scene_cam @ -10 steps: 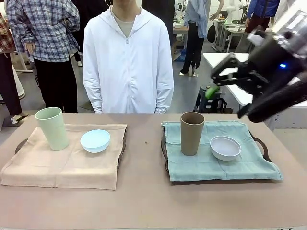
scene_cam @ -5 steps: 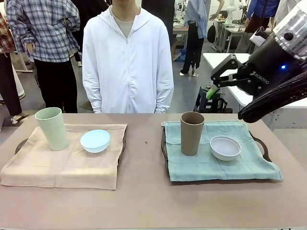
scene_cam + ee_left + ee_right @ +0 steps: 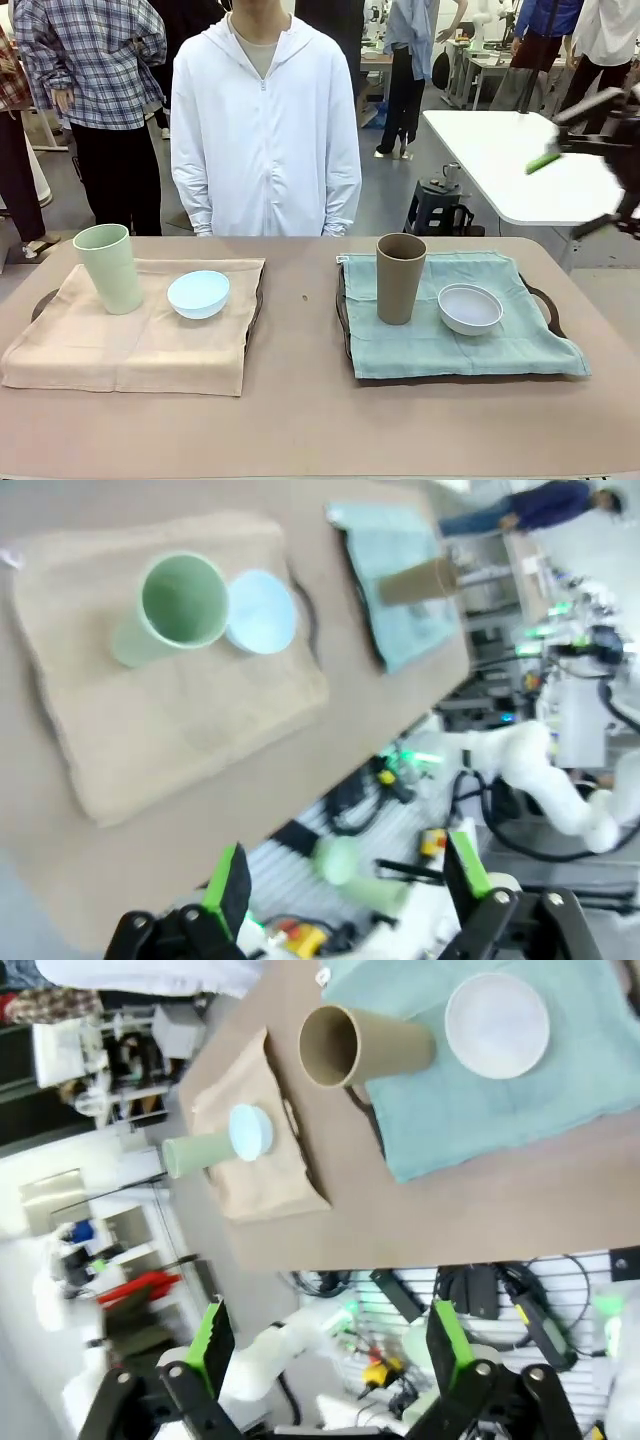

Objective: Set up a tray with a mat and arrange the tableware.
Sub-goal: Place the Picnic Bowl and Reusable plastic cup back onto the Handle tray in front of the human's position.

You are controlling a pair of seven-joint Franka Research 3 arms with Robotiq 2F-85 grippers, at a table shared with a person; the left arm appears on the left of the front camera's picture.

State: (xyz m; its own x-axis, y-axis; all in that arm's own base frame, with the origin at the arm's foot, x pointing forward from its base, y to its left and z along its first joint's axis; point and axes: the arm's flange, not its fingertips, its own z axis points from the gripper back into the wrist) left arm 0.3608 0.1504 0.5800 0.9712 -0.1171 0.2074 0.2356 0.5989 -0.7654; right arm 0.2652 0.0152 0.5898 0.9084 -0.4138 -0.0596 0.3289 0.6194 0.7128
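Nearest the robot, the brown table (image 3: 300, 420) carries two finished-looking settings. On the robot's left, a beige mat (image 3: 140, 335) lies over a dark tray (image 3: 45, 297), with the pale green tumbler (image 3: 108, 267) standing upright at its far left corner and the light blue bowl (image 3: 198, 294) just beside it. On the right, a teal mat (image 3: 460, 340) covers a second tray (image 3: 545, 300); the brown tumbler (image 3: 400, 277) stands upright near the far left of it, the white bowl (image 3: 470, 308) close beside. The change is in the right gripper (image 3: 590, 160): a second ago it hung large above the right tray's far edge, and now it has pulled away to the picture's right edge, blurred, jaws apart and empty. The left gripper (image 3: 345, 890) looks down on the beige setting from high up, fingers spread, holding nothing. That retreat suggests the arranging is done or nearly so. Beyond the table a person (image 3: 265, 130) in a white hoodie stands watching.
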